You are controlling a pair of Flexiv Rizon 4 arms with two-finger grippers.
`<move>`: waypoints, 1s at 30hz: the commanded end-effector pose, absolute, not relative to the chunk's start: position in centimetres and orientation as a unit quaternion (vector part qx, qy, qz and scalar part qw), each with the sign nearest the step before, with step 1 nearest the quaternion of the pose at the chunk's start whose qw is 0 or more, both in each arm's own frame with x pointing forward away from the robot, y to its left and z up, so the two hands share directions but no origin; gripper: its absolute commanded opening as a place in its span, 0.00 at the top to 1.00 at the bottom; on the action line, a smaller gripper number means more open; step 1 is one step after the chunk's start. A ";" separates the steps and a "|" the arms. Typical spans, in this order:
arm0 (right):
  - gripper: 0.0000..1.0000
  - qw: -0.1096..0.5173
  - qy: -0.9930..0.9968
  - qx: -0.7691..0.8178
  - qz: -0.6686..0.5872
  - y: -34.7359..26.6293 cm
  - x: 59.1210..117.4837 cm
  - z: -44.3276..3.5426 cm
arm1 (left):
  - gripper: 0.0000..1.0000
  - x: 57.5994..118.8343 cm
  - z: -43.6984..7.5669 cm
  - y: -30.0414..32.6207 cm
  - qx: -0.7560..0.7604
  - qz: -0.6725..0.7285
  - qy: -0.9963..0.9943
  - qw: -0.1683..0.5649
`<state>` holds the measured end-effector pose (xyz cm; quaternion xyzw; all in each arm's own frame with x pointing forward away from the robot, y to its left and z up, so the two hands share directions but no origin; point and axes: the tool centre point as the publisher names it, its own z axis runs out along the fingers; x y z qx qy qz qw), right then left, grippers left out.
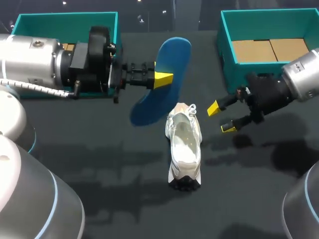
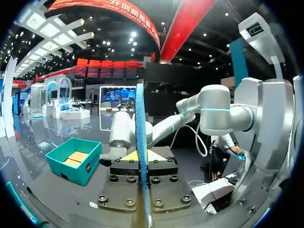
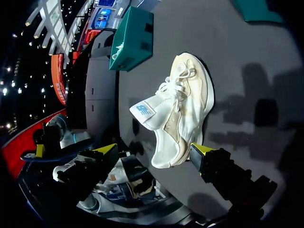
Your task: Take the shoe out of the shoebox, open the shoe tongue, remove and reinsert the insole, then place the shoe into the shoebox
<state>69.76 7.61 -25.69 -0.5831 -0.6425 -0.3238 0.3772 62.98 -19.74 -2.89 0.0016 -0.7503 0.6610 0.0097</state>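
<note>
Your left gripper point(image 1: 162, 78) is clamped on the blue insole point(image 1: 174, 55), held just beyond the shoe point(image 1: 184, 144) lying mid-table, while your right gripper point(image 1: 221, 118) hangs open and empty to its right, so the unsteadied shoe could skid when the insole pushes in.

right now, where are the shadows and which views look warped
head view: soft dark shadows lie on the black table beside the white mesh sneaker; left wrist view: fisheye bends the room, the blue foam insole shows edge-on; right wrist view: curved table edge, blocky shadows beside the sneaker
</note>
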 end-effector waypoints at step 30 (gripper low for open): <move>0.00 0.477 -0.537 -0.550 -0.426 7.8 74.2 -23.7 | 1.00 69.4 -7.8 -21.9 -0.339 0.477 -0.728 -0.357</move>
